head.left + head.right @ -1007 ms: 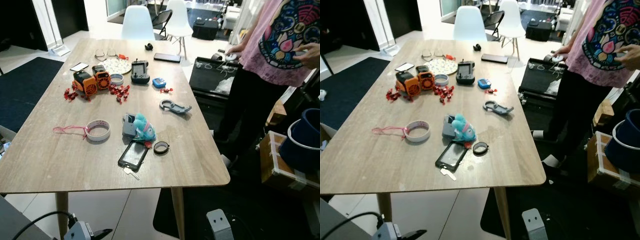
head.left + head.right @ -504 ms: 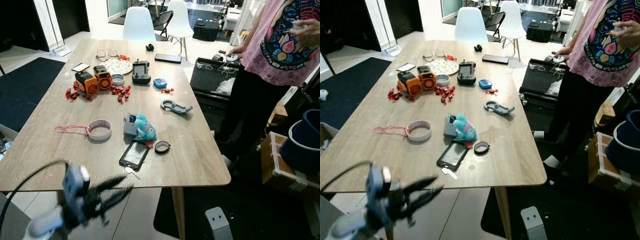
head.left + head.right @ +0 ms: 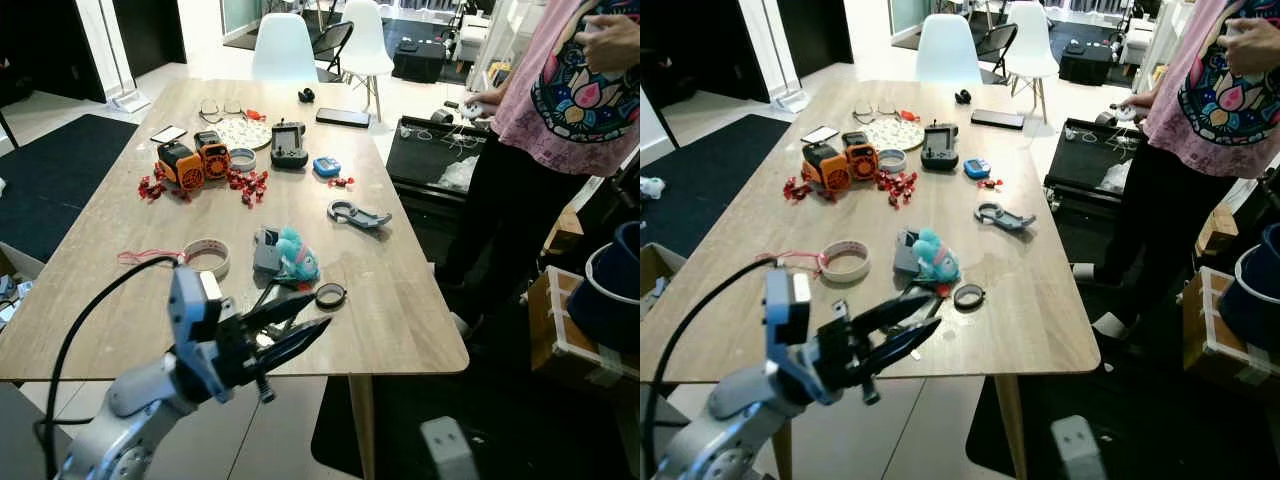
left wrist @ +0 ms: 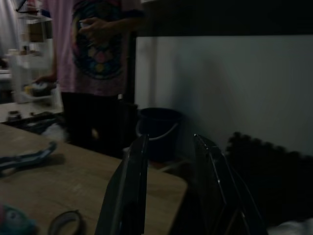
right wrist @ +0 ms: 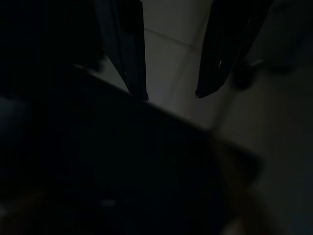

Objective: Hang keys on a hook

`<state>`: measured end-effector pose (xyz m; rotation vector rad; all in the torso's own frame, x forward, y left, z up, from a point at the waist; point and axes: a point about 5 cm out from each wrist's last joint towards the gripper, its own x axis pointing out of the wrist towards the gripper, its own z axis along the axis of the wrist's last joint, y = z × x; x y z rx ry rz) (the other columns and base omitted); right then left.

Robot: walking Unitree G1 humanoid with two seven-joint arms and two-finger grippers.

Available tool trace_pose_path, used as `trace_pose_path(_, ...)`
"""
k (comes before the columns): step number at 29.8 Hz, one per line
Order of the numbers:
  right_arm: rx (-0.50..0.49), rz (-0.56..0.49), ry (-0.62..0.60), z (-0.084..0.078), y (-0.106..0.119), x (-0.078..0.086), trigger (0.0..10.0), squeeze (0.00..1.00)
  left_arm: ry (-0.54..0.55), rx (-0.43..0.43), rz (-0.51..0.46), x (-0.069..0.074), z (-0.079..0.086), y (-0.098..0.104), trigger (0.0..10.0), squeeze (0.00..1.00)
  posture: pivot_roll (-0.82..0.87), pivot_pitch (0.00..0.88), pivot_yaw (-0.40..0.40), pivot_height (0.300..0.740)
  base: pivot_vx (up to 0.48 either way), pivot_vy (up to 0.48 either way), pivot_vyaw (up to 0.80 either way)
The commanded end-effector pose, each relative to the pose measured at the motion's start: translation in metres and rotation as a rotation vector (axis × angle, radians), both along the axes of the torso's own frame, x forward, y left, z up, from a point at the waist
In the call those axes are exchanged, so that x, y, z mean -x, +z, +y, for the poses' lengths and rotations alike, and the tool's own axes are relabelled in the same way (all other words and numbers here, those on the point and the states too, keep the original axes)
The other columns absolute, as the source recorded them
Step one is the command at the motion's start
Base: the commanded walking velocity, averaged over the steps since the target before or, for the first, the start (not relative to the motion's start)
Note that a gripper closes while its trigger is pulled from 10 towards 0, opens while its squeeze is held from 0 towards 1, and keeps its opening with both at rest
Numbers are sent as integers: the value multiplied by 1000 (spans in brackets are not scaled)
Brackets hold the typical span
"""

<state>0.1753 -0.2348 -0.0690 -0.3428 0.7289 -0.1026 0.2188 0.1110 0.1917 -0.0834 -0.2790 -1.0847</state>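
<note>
Left gripper (image 3: 300, 325) raised over tabletop (image 3: 400, 310) edge, two fingers (image 3: 285, 305) spread (empty), near one keys bunch (image 3: 285, 255), one person (image 3: 560, 110) standing beside, right gripper (image 5: 171, 93) fingers apart.

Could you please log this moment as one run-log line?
left gripper: open, raised over table edge | keys: on table | right gripper: open, moving

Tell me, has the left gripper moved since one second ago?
Yes. The left gripper has risen from below the table edge and reached forward. Its open fingers now point over the near edge toward the black key case beside the blue plush.
</note>
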Motion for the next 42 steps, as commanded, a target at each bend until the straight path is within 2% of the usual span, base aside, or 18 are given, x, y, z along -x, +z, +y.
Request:
trace_pose_path(1, 38, -69, -50, -11, 6, -1, 10000, 0, 33, -21, 25, -4, -5, -7, 10000, 0, 71, 49, -52, 740, 0, 0, 0)
trace_pose_path(5, 99, -163, -68, -25, 18, -5, 10000, 0, 102, -48, 18, -11, -7, -13, 10000, 0, 62, 51, -49, 740, 0, 0, 0)
trace_pose_path(10, 179, -427, -123, -51, 55, -25, 10000, 0, 211, -88, 9, -21, -6, -18, 10000, 0, 58, 53, -50, 740, 0, 0, 0)
trace_pose_path(12, 175, -475, -132, -53, 62, -30, 10000, 0, 224, -88, 12, -22, -5, -19, 10000, 0, 58, 53, -50, 740, 0, 0, 0)
trace_pose_path(15, 124, -634, -127, -51, 85, -50, 10000, 0, 239, -84, 9, -24, -5, -19, 10000, 0, 54, 52, -48, 740, 0, 0, 0)
trace_pose_path(18, 93, -691, -108, -46, 93, -58, 10000, 0, 237, -82, 10, -24, -6, -19, 10000, 0, 52, 52, -48, 740, 0, 0, 0)
trace_pose_path(20, 13, -816, -25, -27, 113, -80, 10000, 0, 234, -82, 5, -24, -8, -20, 10000, 0, 54, 51, -53, 740, 0, 0, 0)
trace_pose_path(22, -4, -844, -3, -21, 117, -84, 10000, 0, 235, -81, 4, -24, -8, -20, 10000, 0, 54, 51, -53, 740, 0, 0, 0)
trace_pose_path(23, -55, -892, 40, -9, 125, -91, 10000, 0, 231, -78, 3, -23, -9, -20, 10000, 0, 56, 51, -55, 740, 0, 0, 0)
trace_pose_path(24, -55, -892, 40, -9, 125, -91, 10000, 0, 231, -78, 3, -23, -9, -20, 10000, 0, 56, 51, -55, 740, 0, 0, 0)
trace_pose_path(27, -173, -922, 163, 18, 133, -101, 10000, 0, 231, -79, 10, -23, -9, -20, 10000, 0, 57, 51, -57, 740, 0, 0, 0)
trace_pose_path(28, -173, -922, 163, 18, 133, -101, 10000, 0, 231, -79, 10, -23, -9, -20, 10000, 0, 57, 51, -57, 740, 0, 0, 0)
trace_pose_path(29, -261, -898, 284, 41, 133, -104, 10000, 0, 238, -109, 12, -23, -8, -22, 10000, 0, 58, 52, -56, 740, 0, 0, 0)
trace_pose_path(30, -261, -898, 284, 41, 133, -104, 10000, 0, 238, -109, 12, -23, -8, -22, 10000, 0, 58, 52, -56, 740, 0, 0, 0)
trace_pose_path(32, -303, -870, 435, 64, 131, -102, 10000, 0, 268, -176, 20, -26, -5, -29, 10000, 0, 58, 53, -56, 740, 0, 0, 0)
trace_pose_path(34, -314, -860, 487, 72, 130, -100, 10000, 0, 288, -208, 25, -28, -3, -33, 10000, 0, 58, 53, -56, 740, 0, 0, 0)
trace_pose_path(35, -343, -847, 545, 82, 128, -97, 10000, 0, 305, -231, 32, -30, 0, -37, 10000, 0, 59, 55, -58, 740, 0, 0, 0)
trace_pose_path(42, -435, -815, 602, 99, 125, -91, 10000, 0, 281, -274, 83, -27, 6, -43, 10000, 0, 63, 55, -62, 740, 0, 0, 0)
